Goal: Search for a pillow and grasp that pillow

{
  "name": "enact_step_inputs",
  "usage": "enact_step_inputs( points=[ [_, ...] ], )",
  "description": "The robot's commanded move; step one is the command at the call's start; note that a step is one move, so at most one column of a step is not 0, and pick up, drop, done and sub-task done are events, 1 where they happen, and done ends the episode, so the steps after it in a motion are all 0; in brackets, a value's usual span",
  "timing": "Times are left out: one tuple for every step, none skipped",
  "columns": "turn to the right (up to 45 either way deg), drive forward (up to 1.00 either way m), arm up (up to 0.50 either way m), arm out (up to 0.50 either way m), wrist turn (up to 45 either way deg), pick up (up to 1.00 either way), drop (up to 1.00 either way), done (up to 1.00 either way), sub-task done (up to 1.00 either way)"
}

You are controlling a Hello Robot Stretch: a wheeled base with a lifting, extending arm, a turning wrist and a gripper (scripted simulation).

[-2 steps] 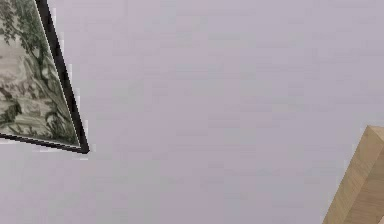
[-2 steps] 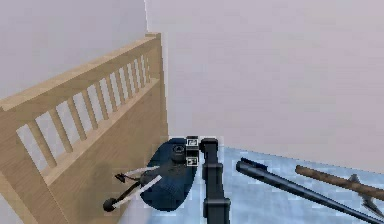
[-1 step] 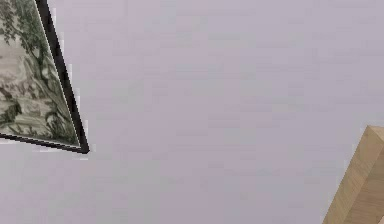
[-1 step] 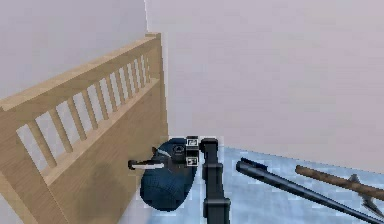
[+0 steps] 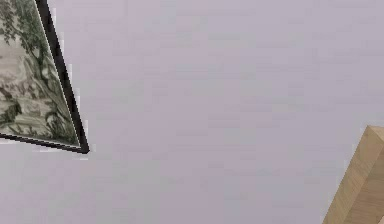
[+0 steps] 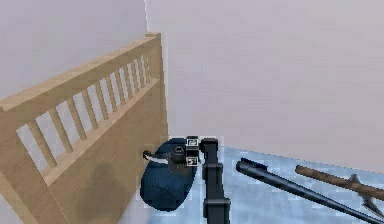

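Forward view took in a pale wall (image 5: 220,100), a framed picture (image 5: 30,85) hanging at its left and a wooden corner (image 5: 362,185) at its lower right. From the arm side view, the arm (image 6: 214,190) reached towards a slatted wooden headboard (image 6: 80,120). The gripper (image 6: 155,157) sat right at a dark blue rounded lump (image 6: 165,187), perhaps the pillow, beside the headboard's foot on a pale blue surface (image 6: 250,165). I couldn't tell how the fingers stood, nor whether they held anything.

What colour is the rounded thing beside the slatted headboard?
The rounded thing is dark navy blue, seen best in the arm side view.
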Motion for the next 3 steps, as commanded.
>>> enact_step_inputs(
  points=[
    [0.0,0.0,-0.3,0.0,0.0,0.0,0.0,0.0,0.0],
    [0.0,0.0,0.0,0.0,0.0,1.0,0.0,0.0,0.0],
    [0.0,0.0,0.1,0.0,0.0,0.0,0.0,0.0,0.0]
  ],
)
